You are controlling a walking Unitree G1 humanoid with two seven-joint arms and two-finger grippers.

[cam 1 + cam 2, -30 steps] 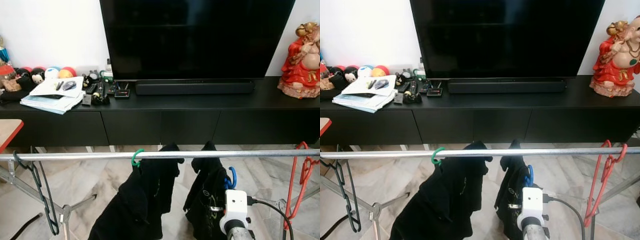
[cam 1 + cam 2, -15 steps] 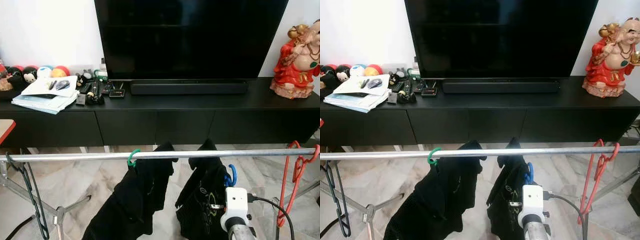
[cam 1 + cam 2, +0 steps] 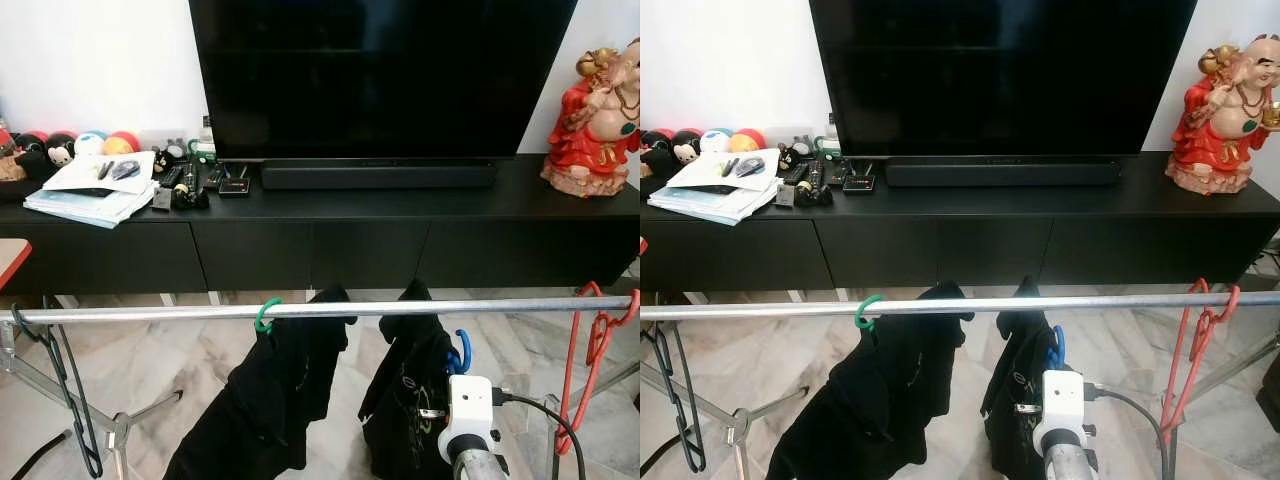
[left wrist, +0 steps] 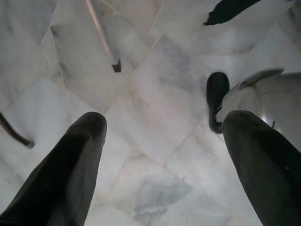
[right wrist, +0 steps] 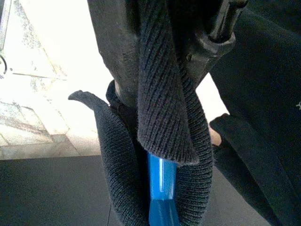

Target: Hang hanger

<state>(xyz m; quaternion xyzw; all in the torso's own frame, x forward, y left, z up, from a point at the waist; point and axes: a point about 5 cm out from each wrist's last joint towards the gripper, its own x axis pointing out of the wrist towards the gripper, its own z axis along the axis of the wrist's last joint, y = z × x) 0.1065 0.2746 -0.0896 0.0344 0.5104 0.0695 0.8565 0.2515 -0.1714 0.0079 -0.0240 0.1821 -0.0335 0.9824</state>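
A large black flat-screen television [image 3: 385,75] stands on a long, low black media cabinet [image 3: 320,240] against a white wall, above a pale marble floor [image 4: 155,155]. In front of the cabinet a silver metal clothes rail [image 3: 320,310] runs across the room. On it hang a black garment on a green plastic hanger [image 3: 266,316] near the middle, an empty dark hanger [image 3: 70,400] at the robot's left end and an empty red hanger [image 3: 585,370] at its right end. Beside the green one, a second black garment on a blue plastic hanger [image 3: 458,352] is held up below the rail, the blue hook close under the bar and not over it. The right gripper [image 5: 188,52], on the silver arm with the white wrist box, is closed on the black ribbed collar and the blue hanger's neck [image 5: 161,188]. The left gripper [image 4: 160,155] hangs idle over the marble, its two black fingers wide apart and holding nothing. On the cabinet sit a black soundbar [image 3: 378,176], a red and gold laughing figurine [image 3: 595,125], a stack of papers [image 3: 95,190] and small colourful toys [image 3: 85,145].
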